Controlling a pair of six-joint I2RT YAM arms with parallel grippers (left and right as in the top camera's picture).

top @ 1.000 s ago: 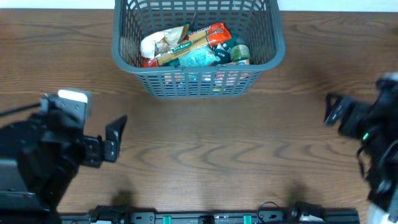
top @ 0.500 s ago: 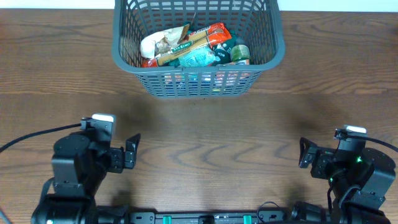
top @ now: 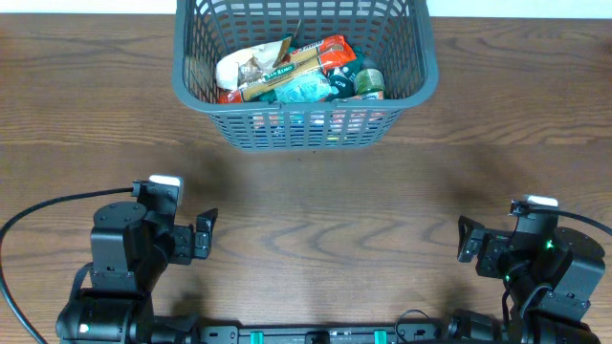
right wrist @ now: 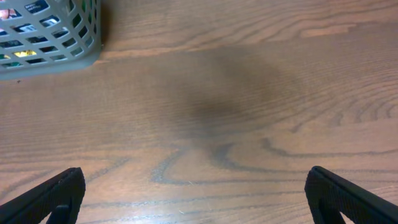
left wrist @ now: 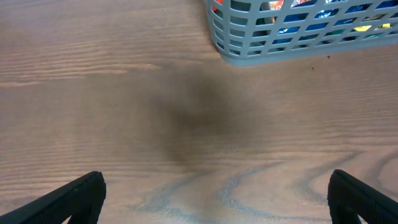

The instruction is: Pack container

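The dark grey slatted container (top: 421, 76) stands at the far middle of the table, holding several grocery packets (top: 296, 72) and a dark can (top: 368, 81). Its corner also shows in the left wrist view (left wrist: 249, 43) and in the right wrist view (right wrist: 81, 37). My left gripper (top: 203, 234) sits low at the near left, open and empty, its fingertips (left wrist: 81, 196) wide apart over bare wood. My right gripper (top: 466, 239) sits at the near right, open and empty, its fingertips (right wrist: 348, 196) wide apart over bare wood.
The wooden table (top: 316, 210) runs between the container and both arms. A black cable (top: 38, 215) loops at the near left. A rail with green clips (top: 316, 334) lies along the front edge.
Both arms have drawn back from their raised side positions to the near edge and settled there. In the last half second they barely moved. The container has not moved.
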